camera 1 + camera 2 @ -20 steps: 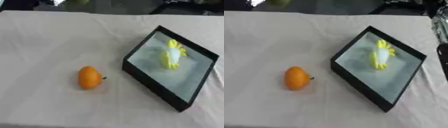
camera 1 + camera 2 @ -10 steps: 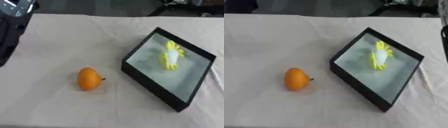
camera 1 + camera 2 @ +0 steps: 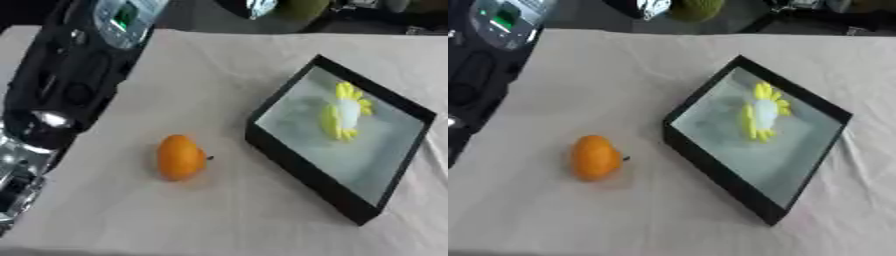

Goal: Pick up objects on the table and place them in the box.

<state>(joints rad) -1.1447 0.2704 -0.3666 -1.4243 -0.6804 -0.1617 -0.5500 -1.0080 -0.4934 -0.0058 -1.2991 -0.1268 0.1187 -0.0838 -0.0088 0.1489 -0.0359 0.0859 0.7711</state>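
Left eye view: left arm (image 3: 61, 95) looms left of the orange fruit (image 3: 179, 157); hand's state can't be told.

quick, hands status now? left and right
Left: the arm shows at the left edge and part of the hand at the top edge; hand state cannot be told.
Right: not in view.
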